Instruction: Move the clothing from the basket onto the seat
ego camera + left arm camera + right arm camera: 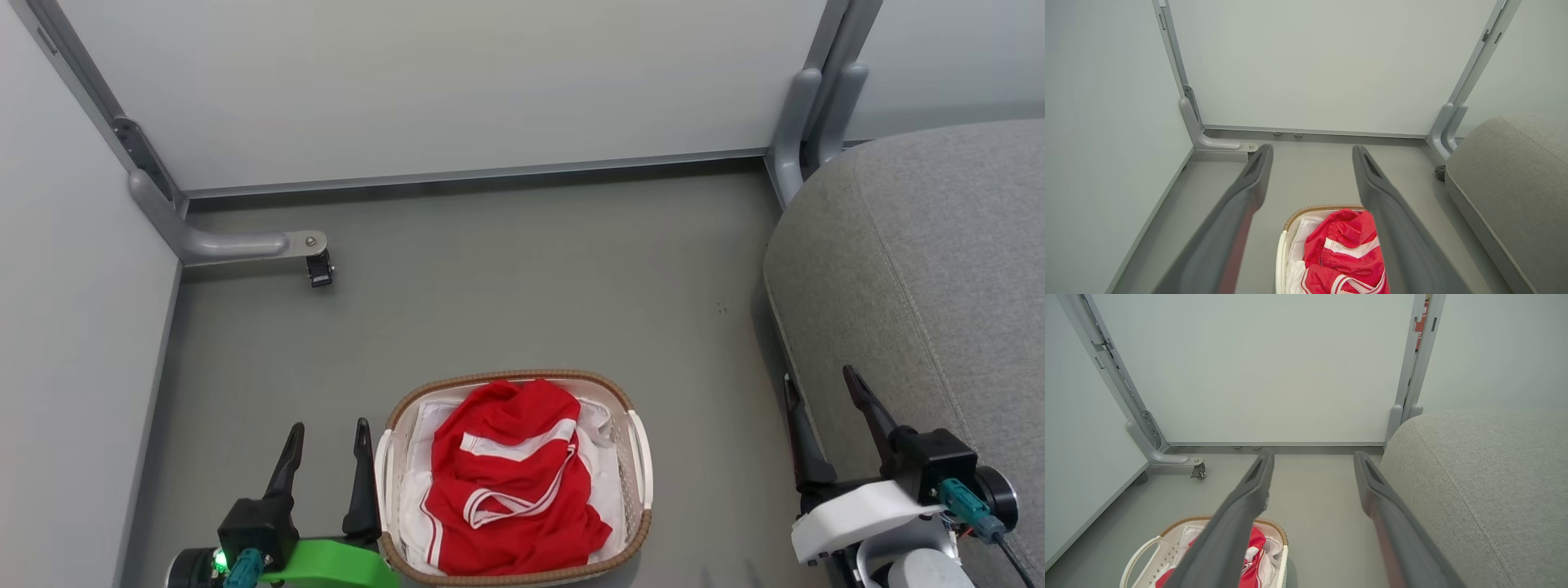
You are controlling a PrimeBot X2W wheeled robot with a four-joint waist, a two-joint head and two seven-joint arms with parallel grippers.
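The basket (633, 457) stands on the grey floor (522, 278) at the bottom centre of the head view. The red clothing (510, 482) lies bunched inside it on the white liner (412, 490), with white stripe trim showing across the folds (where one garment ends and another begins cannot be told). The left tool (330, 425) hangs just beside the basket's left handle, its two dark fingers spread apart with nothing between them. In the left wrist view the basket rim and the red fabric lie below those fingers, partly hidden by the right-hand one. The right tool (818, 376) is also wide open and empty, well apart from the basket, hovering at the near edge of the grey seat (922, 269), which takes up the right side. Pale partition panels (441, 82) close off the far side and the left, and a small black caster (319, 269) sits under a grey frame foot at the far left of the floor
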